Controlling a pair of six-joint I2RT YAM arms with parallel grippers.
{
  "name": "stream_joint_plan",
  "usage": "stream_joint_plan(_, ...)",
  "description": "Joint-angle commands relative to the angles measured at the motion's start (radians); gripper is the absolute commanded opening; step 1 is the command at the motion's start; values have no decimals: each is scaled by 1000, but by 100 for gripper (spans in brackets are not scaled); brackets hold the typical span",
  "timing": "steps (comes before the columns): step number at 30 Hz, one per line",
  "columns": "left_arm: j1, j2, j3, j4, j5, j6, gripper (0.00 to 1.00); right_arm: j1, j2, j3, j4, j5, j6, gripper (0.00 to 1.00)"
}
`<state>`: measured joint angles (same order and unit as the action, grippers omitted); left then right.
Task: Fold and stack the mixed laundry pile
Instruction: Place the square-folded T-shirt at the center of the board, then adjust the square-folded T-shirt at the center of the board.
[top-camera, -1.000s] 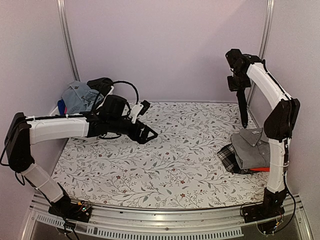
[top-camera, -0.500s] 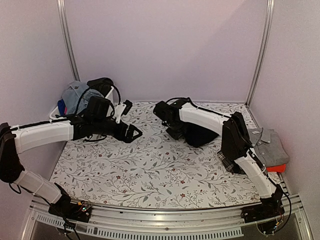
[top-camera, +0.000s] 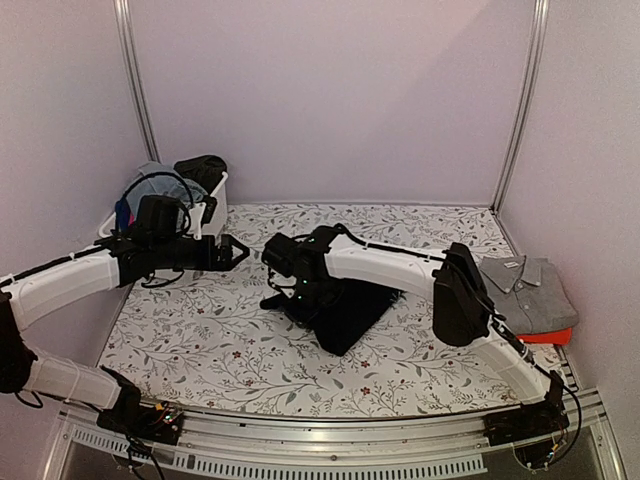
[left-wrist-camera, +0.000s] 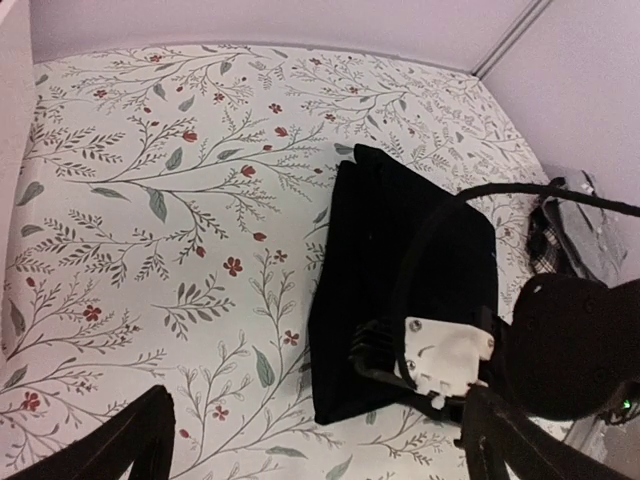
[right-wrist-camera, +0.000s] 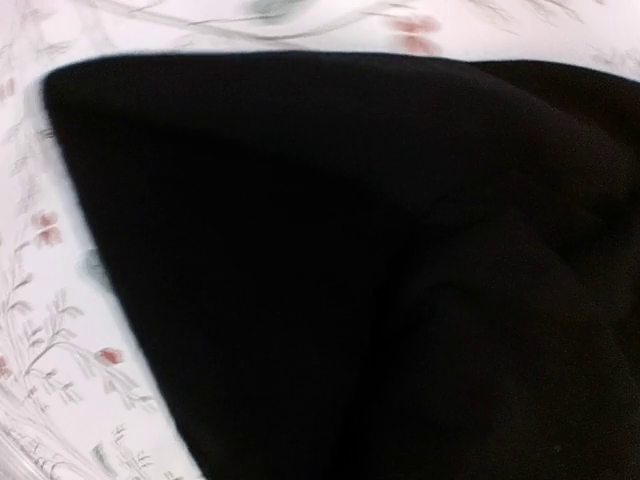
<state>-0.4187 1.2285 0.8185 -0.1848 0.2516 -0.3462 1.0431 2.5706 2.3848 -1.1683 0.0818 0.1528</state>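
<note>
Since the right tool (top-camera: 285, 296), grip unclear, sits on the black cloth (top-camera: 352, 312) mid-frame, lift off slowly to keep it flat; left tool (top-camera: 228, 250) is spread.

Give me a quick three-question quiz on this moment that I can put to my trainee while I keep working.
1. True or false: the folded black garment lies inside the white rectangular plastic tub.
2. Which garment lies on top of the others at the right side? A) grey collared shirt B) blue denim trousers C) white towel
3. Fill in the blank: the left end effector holds nothing, and its jaws stand ____.

Key: 1 false, it lies on the floral tabletop, apart from the tub. 2 A. 3 open.
</note>
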Motion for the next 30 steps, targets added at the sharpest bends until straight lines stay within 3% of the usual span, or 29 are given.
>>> stream_joint_plan(1, 68, -40, -19, -14, 25, -94, 100, 5, -147, -59, 213, -544, 37, 42)
stream_joint_plan(2, 73, -39, -19, -17, 36, -98, 100, -7, -178, -95, 286, -632, 46, 57)
stream_joint_plan(4, 72, -28, -11, -23, 73, -98, 100, -58, -263, -218, 477, -799, 92, 68)
stream_joint_plan(6, 44, -18, -7, -25, 91, -72, 100, -136, -393, -398, 688, -918, 215, 71)
stream_joint_plan(9, -41, 11, -1, -22, 77, -22, 100, -266, -533, -636, 868, -875, 343, 68)
stream_joint_plan(14, -213, 158, 63, -19, 97, 38, 100, -409, -500, -628, 707, -704, 303, 49)
stream_joint_plan(19, -364, 342, 152, -36, 120, 76, 100, -419, -298, -468, 545, -665, 167, 44)
stream_joint_plan(24, -434, 461, 215, -70, 79, 145, 99, -419, -221, -497, 506, -598, 140, 39)
stream_joint_plan(30, -475, 595, 296, -161, -171, 180, 99, -419, -237, -607, 461, -499, 129, 37)
